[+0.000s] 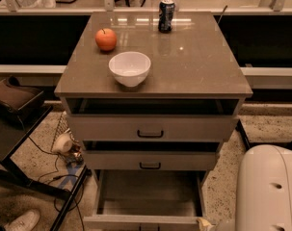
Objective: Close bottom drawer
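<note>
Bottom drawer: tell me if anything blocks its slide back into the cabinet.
Nothing visible does. The bottom drawer is pulled far out, its inside looks bare, and nothing lies across the opening under the middle drawer. The gripper is barely in view at the bottom edge; the white arm shows at lower right, near the drawer's front corner.

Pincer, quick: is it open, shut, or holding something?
Pincer: cannot be told; barely in view at the bottom edge, by the open bottom drawer's front.
</note>
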### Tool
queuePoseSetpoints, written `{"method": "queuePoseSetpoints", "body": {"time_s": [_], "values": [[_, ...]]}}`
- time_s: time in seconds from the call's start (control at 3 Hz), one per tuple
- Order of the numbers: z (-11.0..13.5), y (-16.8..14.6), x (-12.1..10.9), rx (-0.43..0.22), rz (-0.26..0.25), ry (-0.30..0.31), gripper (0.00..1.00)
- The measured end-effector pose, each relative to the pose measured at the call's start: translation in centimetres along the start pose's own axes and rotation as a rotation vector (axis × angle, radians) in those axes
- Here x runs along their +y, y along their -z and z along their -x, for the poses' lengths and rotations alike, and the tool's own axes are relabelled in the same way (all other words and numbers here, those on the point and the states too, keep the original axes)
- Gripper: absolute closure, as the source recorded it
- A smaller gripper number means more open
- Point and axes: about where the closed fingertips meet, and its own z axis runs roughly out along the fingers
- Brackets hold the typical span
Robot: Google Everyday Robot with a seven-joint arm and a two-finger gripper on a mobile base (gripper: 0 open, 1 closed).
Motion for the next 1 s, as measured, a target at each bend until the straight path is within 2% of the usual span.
{"method": "queuePoseSetpoints", "body": {"time_s": [0.33,0.67,1.0], "values": [[0.03,0.08,-0.01,-0.001,0.000,0.000,0.95],[0.04,0.12,-0.01,-0.001,-0.001,0.000,1.00],[0.05,0.13,-0.01,-0.002,-0.001,0.000,1.00]]}}
